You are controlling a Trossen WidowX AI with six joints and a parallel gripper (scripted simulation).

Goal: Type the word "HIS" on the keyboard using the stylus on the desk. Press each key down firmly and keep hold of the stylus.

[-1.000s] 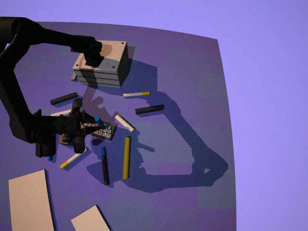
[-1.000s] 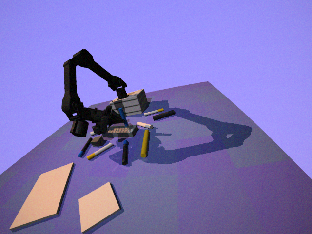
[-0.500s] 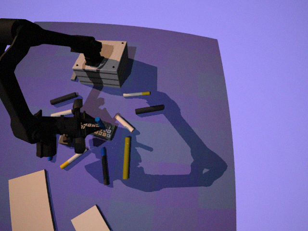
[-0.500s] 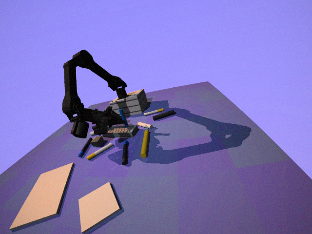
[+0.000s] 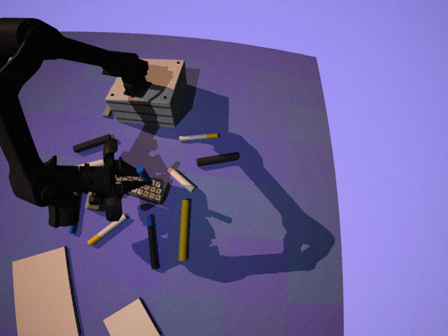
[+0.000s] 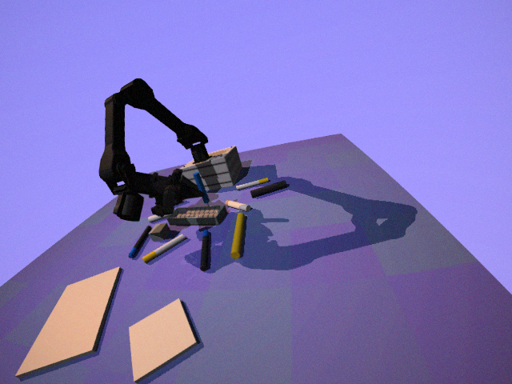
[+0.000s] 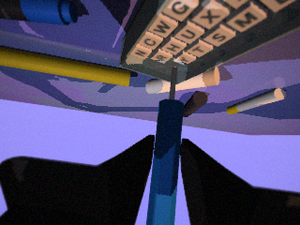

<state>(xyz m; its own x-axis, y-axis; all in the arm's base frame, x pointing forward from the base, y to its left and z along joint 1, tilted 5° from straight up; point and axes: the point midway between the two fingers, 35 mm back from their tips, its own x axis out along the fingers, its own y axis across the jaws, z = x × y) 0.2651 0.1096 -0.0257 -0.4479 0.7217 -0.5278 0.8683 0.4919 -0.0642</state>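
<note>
My gripper (image 5: 143,178) (image 6: 202,194) (image 7: 167,142) is shut on the blue stylus (image 5: 141,171) (image 6: 199,183) (image 7: 169,121). The stylus leans slightly, with its thin grey tip (image 7: 172,83) pointing down. The keyboard (image 5: 164,195) (image 6: 194,221) (image 7: 206,68) lies below the fingers, a dark tray with pale lettered keys. In the wrist view the tip shows against the keyboard's end, beside the last keys. The H key (image 7: 173,47) and the S key (image 7: 222,37) are readable there. I cannot make out the I key, nor whether the tip touches a key. The fingers hide part of the keyboard in the top view.
A yellow cylinder (image 5: 183,229) (image 6: 238,235) (image 7: 70,67), a black-and-blue marker (image 5: 152,242) (image 6: 205,250) and a pale marker (image 5: 182,178) (image 6: 238,205) lie near the keyboard. A slatted box (image 5: 144,113) (image 6: 227,167) stands behind. Two pale boards (image 5: 45,289) (image 6: 163,338) lie in front.
</note>
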